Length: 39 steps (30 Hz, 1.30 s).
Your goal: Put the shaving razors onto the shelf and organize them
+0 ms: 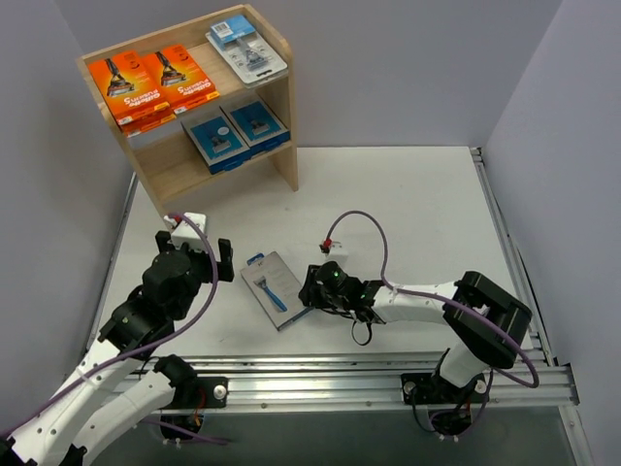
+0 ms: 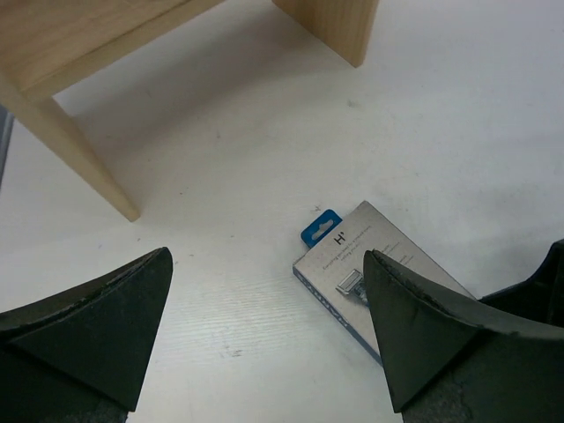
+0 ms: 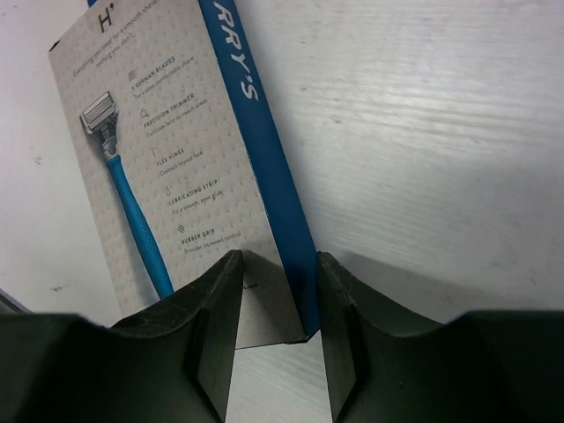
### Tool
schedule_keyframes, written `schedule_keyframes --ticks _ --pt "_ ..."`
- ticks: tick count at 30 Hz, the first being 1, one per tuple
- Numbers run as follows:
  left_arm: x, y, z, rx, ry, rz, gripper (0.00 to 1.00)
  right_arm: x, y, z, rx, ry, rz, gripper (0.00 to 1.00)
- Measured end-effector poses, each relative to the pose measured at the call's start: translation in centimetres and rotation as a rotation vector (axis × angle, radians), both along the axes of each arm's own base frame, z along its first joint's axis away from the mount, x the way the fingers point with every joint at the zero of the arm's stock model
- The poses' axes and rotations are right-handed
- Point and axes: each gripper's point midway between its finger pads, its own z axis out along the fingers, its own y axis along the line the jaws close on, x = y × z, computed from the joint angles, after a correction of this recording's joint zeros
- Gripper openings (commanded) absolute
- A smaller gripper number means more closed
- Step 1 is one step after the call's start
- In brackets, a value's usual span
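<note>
- The shelf (image 1: 173,173) stands at the far left corner of the worktop (image 1: 417,214). Every place below is given from it.
- Orange packs (image 1: 150,85): two lie flat and face up, side by side on the left of the shelf's top tier. More orange seems to show beneath them. Like is kept with like inside the raised rim.
- Left claw (image 2: 266,256): it hovers wide open and empty over the worktop, in front of the shelf's left half and well apart from it. It looks parked out of the way, leaving the work to the other arm.
- Blue packs (image 1: 236,134): two lie flat side by side on the right of the shelf's lower tier, paired by kind.
- Blister (image 1: 246,47): it lies flat on the right of the shelf's top tier, filling the room beside the orange ones.
- Loose pack (image 1: 274,288): this is the one razor not yet shelved. It lies face up on the worktop in front of the shelf's right end, well apart from it.
- Right claw (image 3: 278,295): it sits low at that pack's corner farthest from the shelf, jaws narrow, one on either side of the blue edge. I cannot tell whether they press it. A corner hold would suit a pack lying too flat to take from above.
</note>
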Motion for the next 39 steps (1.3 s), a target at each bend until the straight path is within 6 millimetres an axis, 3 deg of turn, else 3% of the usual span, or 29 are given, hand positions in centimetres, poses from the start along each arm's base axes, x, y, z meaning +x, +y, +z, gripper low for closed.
schedule_keyframes --ticks 4,5,9,14,16,18,20,21,22,24,25,29,35,39 --pt "0.1 -1.8 0.1 -0.017 0.045 -0.07 1.0 -0.1 -2.3 0.1 -0.065 0.013 -0.043 0.32" --pt "0.1 -2.2 0.4 -0.034 0.049 -0.085 0.94 0.0 -2.7 0.1 -0.074 0.014 -0.054 0.32" --pt "-0.4 -3.2 0.9 -0.127 0.067 -0.107 0.91 0.1 -4.4 0.4 -0.091 -0.004 -0.086 0.35" --pt "-1.1 -4.2 -0.7 -0.264 0.144 -0.091 0.84 0.7 -5.3 2.5 -0.057 -0.052 -0.11 0.36" --pt "-1.3 -4.7 -2.5 -0.301 0.201 -0.079 0.79 1.4 -5.6 3.7 -0.033 -0.079 -0.122 0.28" --pt "-1.6 -5.1 -4.6 -0.335 0.262 -0.06 0.74 2.4 -5.9 4.7 -0.015 -0.097 -0.137 0.12" --pt "-2.1 -5.3 -6.8 -0.371 0.326 -0.035 0.66 3.5 -6.1 5.6 0.007 -0.109 -0.15 0.0" --pt "-2.3 -5.4 -7.8 -0.387 0.352 -0.022 0.61 4.0 -6.2 6.0 0.018 -0.111 -0.155 0.0" --pt "-2.5 -5.4 -8.5 -0.405 0.373 -0.009 0.48 4.5 -6.3 6.4 0.032 -0.113 -0.161 0.0" --pt "-3.0 -5.4 -9.9 -0.445 0.41 0.02 0.37 5.5 -6.2 7.0 0.051 -0.122 -0.162 0.0" --pt "-3.1 -5.5 -10.3 -0.461 0.418 0.027 0.26 5.9 -6.0 7.1 0.058 -0.123 -0.16 0.0" --pt "-3.8 -5.5 -11.7 -0.525 0.445 0.051 0.08 6.4 -4.9 6.1 0.077 -0.098 -0.122 0.0" --pt "-4.8 -5.3 -15.7 -0.57 0.508 0.098 0.02 5.8 -3.4 2.7 0.073 -0.017 -0.063 0.0" --pt "-5.6 -5.0 -18.3 -0.56 0.556 0.129 0.02 6.0 -2.3 1.6 0.08 0.014 -0.03 0.0"
